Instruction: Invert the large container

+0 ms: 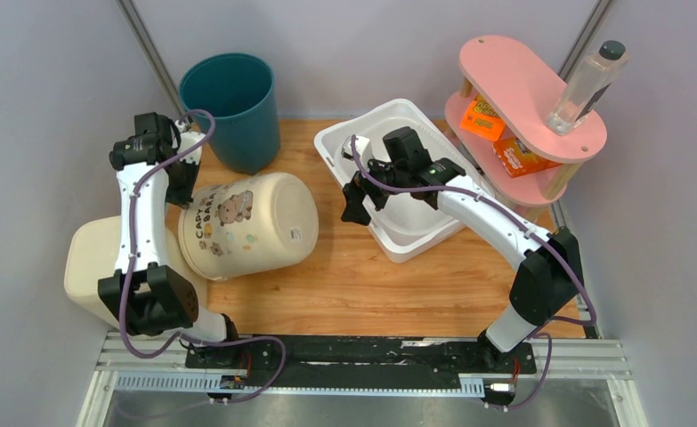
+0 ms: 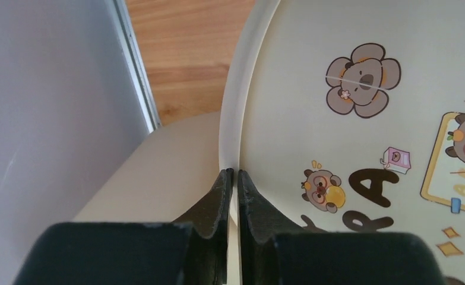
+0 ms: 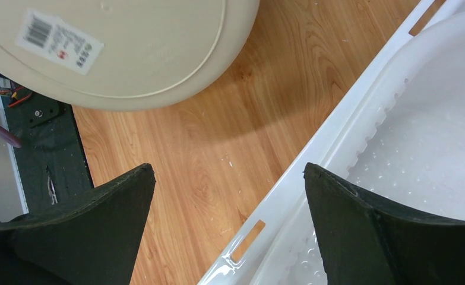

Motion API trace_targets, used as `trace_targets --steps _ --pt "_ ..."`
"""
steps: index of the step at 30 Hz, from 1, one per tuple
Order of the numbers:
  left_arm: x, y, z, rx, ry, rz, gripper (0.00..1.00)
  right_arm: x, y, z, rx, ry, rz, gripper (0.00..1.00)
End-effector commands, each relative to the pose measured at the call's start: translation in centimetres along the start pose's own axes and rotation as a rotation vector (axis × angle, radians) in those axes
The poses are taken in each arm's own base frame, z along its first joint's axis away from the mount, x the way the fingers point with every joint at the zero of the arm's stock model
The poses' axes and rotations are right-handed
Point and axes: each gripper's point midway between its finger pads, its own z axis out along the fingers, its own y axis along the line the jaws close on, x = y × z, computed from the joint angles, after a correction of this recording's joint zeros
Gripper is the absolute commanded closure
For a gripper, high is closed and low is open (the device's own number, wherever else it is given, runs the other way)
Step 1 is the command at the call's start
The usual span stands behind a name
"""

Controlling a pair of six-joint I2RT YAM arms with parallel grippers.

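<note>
The large cream container [image 1: 255, 222], printed with cartoon animals, lies on its side on the wooden table with its mouth to the left and its labelled base to the right. My left gripper [image 1: 182, 182] is shut on the container's rim [image 2: 230, 119]. In the left wrist view the left gripper [image 2: 233, 172] has its fingers pinching the thin rim edge, with the printed wall [image 2: 366, 148] to the right. My right gripper [image 1: 360, 191] is open and empty. In the right wrist view the right gripper [image 3: 230, 178] hangs over the table, with the container's base [image 3: 129, 47] at upper left.
A deep cream box [image 1: 91, 258] lies at the left table edge beside the container's mouth. A teal bin [image 1: 229, 107] stands upright at the back. A white tray [image 1: 344, 147] sits at centre right. A pink two-tier shelf [image 1: 531, 89] holds a bottle [image 1: 585, 84] and orange boxes [image 1: 505, 133].
</note>
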Motion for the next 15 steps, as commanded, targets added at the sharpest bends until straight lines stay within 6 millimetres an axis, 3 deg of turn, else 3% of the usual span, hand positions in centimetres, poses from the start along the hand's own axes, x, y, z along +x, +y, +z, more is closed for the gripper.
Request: trace_targets --steps 1,5,15 --pt "0.8 -1.6 3.2 0.095 0.066 -0.032 0.91 -2.0 0.5 -1.0 0.011 -0.064 -0.063 0.0" --pt "1.0 -0.6 4.3 0.038 0.082 -0.016 0.92 -1.9 0.5 -1.0 0.009 -0.063 -0.063 0.0" --pt "0.2 -0.6 5.6 0.042 0.061 -0.049 0.86 -1.7 0.4 -0.7 0.007 -0.062 -0.062 0.0"
